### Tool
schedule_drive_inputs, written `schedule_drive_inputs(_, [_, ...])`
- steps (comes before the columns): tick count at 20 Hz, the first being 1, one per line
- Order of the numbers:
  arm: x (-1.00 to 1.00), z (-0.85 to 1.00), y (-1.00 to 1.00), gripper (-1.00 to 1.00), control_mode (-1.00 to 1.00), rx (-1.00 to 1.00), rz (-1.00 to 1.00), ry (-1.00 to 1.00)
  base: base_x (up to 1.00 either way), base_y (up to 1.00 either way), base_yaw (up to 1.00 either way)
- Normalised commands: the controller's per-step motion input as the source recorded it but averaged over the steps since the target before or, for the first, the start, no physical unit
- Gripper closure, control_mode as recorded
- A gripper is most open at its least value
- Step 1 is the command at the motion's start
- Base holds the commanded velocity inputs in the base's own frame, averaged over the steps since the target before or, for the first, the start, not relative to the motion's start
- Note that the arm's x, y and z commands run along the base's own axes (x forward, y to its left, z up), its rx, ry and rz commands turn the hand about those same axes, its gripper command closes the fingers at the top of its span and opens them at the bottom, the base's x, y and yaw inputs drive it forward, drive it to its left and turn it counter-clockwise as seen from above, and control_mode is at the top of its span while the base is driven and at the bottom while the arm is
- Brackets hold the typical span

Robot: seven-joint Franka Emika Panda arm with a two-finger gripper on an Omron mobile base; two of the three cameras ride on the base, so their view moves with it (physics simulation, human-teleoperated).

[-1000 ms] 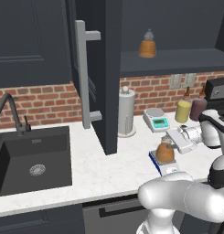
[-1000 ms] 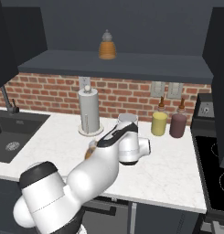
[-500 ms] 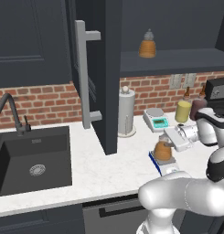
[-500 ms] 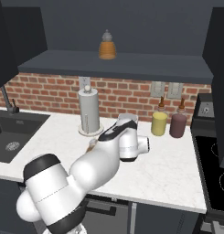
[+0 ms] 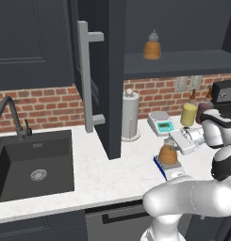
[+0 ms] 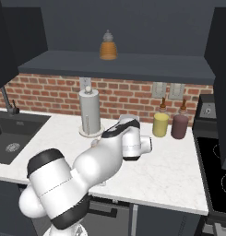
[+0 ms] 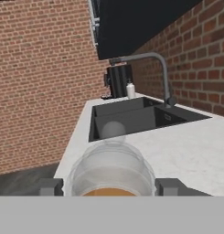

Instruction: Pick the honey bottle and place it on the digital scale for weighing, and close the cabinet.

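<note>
My gripper (image 5: pixel 176 145) sits low over the right part of the white marble desk (image 5: pixel 121 169), and my jaws stand on either side of the honey bottle (image 5: pixel 168 154); in the hand view the two dark fingertips (image 7: pixel 50 187) flank its clear rounded shoulder (image 7: pixel 111 171), with amber showing at the bottom edge. Whether the jaws are pressing on it or merely beside it, I cannot tell.

In the left base view the honey bottle stands upright on the digital scale (image 5: pixel 169 172), whose blue body and white front show just beneath it, near the desk's front edge.

From that bottle, a white scale with a teal panel (image 5: pixel 160 123) lies at about 12 o'clock, toward the brick wall. A paper towel roll (image 5: pixel 130 115) on its stand is at roughly 10 o'clock, beside the open cabinet door (image 5: pixel 103 75), which juts out toward me with its long grey bar handle (image 5: pixel 87 80). A yellow bottle (image 5: pixel 188 114) stands at about 1 o'clock, with a dark maroon bottle (image 6: pixel 180 125) just beside it in the right base view.

On the cabinet's open shelf (image 5: pixel 178 62) a ribbed orange bottle with a grey top (image 5: pixel 152 46) stands upright. The dark sink (image 5: pixel 34 164) with its curved tap (image 5: pixel 11 115) lies far off at 9 o'clock.
</note>
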Motion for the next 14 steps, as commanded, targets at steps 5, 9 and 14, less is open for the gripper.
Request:
schedule_drive_inputs(5, [-0.08,-0.03,-0.14,1.0,-1.0,0.0,0.01,0.0,0.0,0.0,0.0])
schedule_drive_inputs(9, [-0.19,0.0,-0.16,1.0,-1.0,0.01,0.0,-0.02,0.0,0.0,0.0])
schedule_drive_inputs(14, [-0.02,0.0,-0.01,1.0,-1.0,0.0,0.0,-0.02,0.0,0.0,0.0])
